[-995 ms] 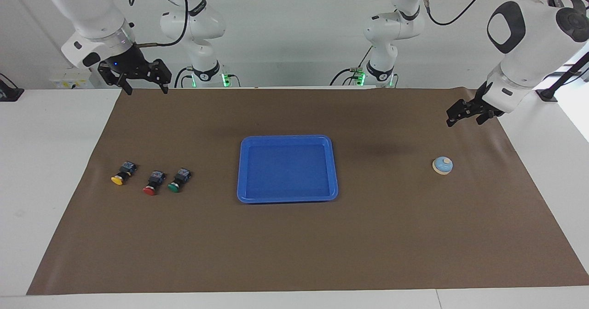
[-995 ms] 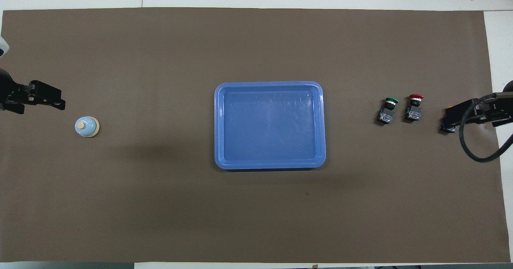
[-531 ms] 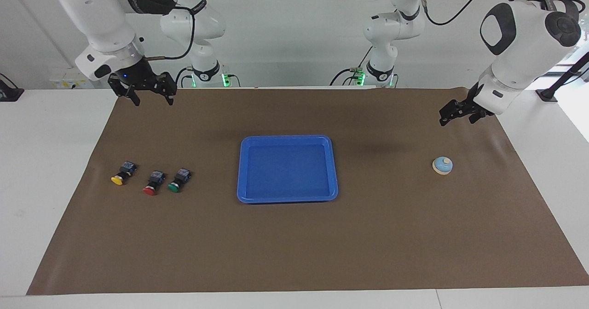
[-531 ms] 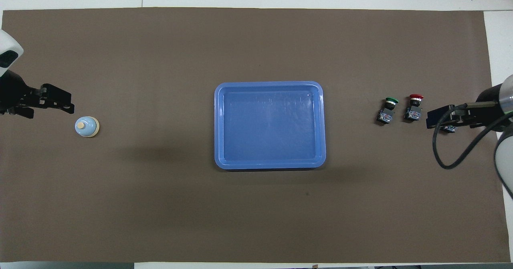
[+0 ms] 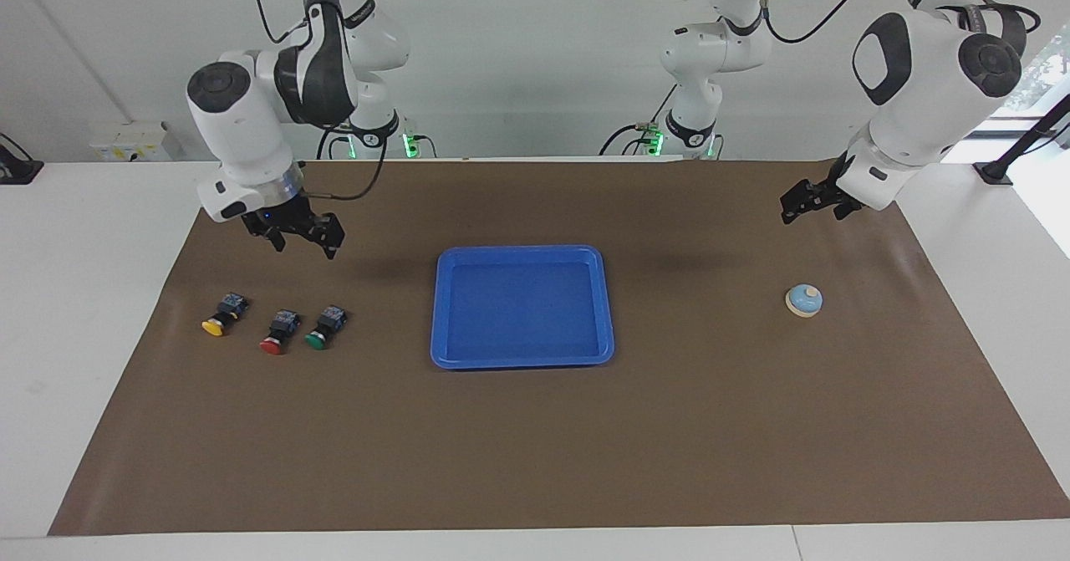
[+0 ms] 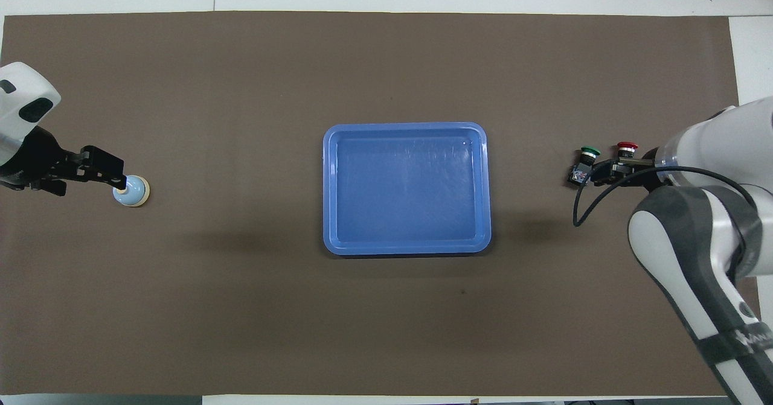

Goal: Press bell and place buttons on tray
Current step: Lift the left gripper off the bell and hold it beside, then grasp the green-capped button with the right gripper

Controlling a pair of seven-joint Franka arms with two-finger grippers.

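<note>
1. Blue tray (image 5: 522, 252) sits mid-mat on the brown mat (image 5: 535, 444), nothing in it, with open mat all round its rim.
2. Bell (image 5: 804, 300) stands alone toward the left arm's end of the table, at about 3 o'clock from the tray in the facing view and well apart from it.
3. Left gripper (image 5: 809, 206) hangs in the air at roughly 12 o'clock from the bell in the facing view, clear of it; from overhead its tip (image 6: 102, 169) covers the bell's edge (image 6: 134, 191), but the facing view shows a gap. It holds nothing; its fingers are fully open.
4. Three buttons lie in a row toward the right arm's end, at 9 o'clock from the tray in the facing view: yellow button (image 5: 219, 317), red button (image 5: 278, 334), green button (image 5: 325, 329), each just beside the next, caps pointing away from the robots.
5. Right gripper (image 5: 303, 245) is up over the mat at about 12 o'clock from the red and green buttons in the facing view, fingers spread, gripping nothing, not touching any of them.
6. From overhead the right arm (image 6: 700, 236) hides the yellow button and most of the red one's body.
</note>
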